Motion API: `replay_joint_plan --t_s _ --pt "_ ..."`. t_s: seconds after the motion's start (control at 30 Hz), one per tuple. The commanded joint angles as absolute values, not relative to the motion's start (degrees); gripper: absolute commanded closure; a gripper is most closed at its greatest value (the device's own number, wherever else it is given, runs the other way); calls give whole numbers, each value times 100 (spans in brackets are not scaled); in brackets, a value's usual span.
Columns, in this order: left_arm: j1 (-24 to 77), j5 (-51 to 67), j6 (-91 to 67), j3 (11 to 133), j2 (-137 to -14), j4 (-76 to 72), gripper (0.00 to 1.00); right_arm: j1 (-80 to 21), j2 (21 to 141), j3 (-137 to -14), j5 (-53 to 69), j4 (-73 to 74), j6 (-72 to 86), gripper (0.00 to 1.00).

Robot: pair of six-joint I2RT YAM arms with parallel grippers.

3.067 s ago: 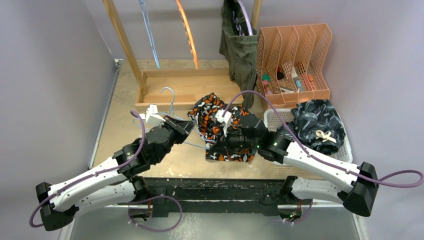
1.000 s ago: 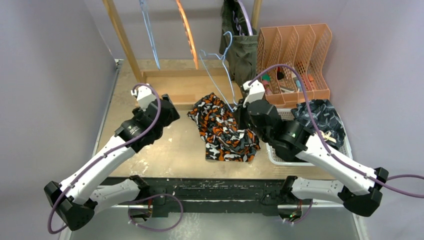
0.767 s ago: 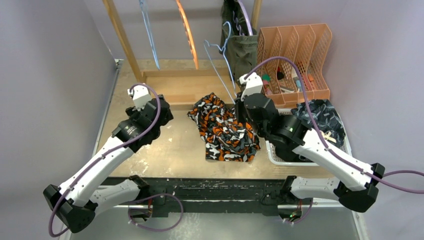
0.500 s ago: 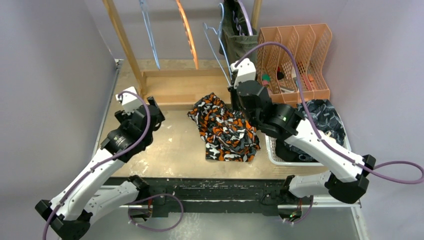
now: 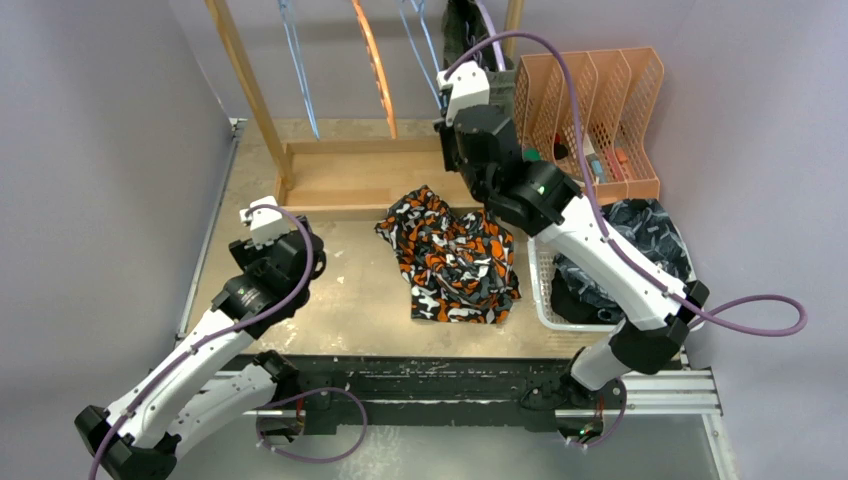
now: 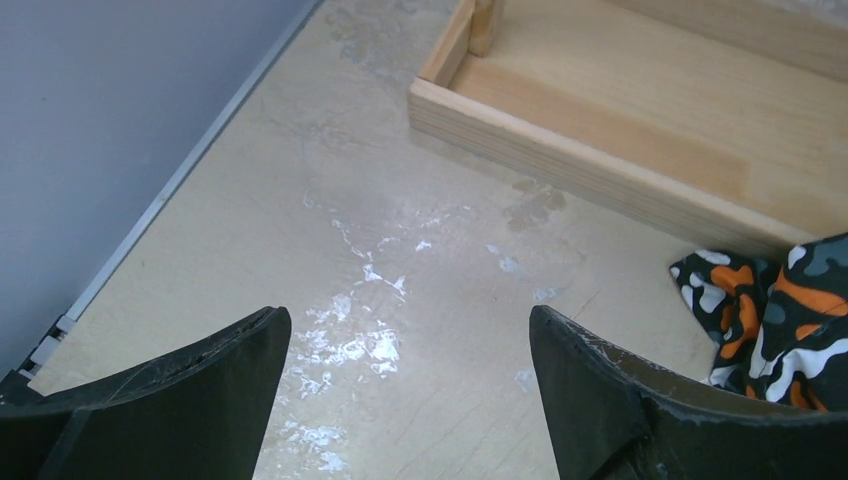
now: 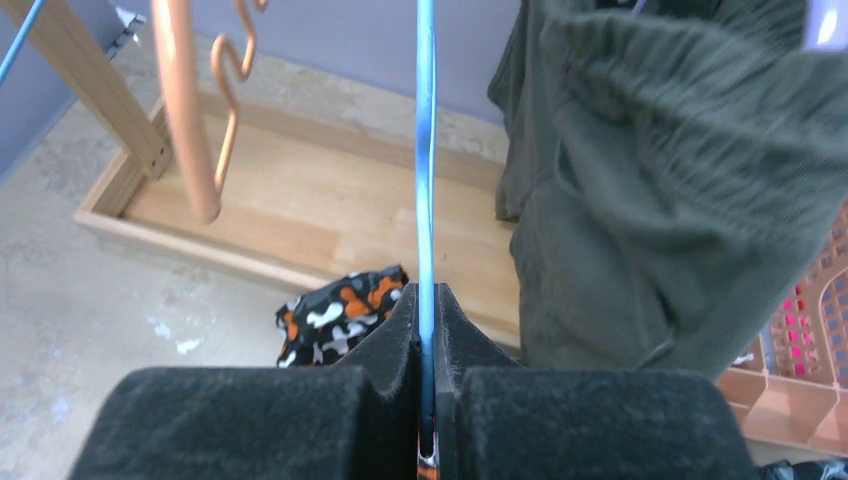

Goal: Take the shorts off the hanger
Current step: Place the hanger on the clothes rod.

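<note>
Right wrist view: we found the right gripper (image 7: 427,300) clamped tight on a thin blue wire hanger (image 7: 426,150), just beside olive green cloth shorts (image 7: 640,200) hanging near the far edge of the tabletop (image 5: 340,300). We noted the left gripper (image 6: 410,330) spread wide, holding nothing. Orange-black-white blotch-patterned cloth shorts (image 5: 455,265) lay crumpled mid-tabletop.

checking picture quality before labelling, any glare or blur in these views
Left wrist: bright glare patches on the table, wooden base sharp. Right wrist: the green shorts look soft and smeared, the blue hanger crisper. Top external: even light, mild sheen on the table near the front.
</note>
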State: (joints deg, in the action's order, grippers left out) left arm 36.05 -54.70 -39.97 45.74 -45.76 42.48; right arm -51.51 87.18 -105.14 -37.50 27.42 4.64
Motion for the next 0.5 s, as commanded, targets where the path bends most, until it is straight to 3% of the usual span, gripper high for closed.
replay_joint_plan --t_s 0.0,0.47 --pt "3593 -5852 -3995 4528 -4213 4003 11 -4725 8902 -11193 -3332 2585 229 100" --pt "3586 -5644 -3755 4450 -4060 3562 11 -4536 9716 -12161 -2848 2840 128 100"
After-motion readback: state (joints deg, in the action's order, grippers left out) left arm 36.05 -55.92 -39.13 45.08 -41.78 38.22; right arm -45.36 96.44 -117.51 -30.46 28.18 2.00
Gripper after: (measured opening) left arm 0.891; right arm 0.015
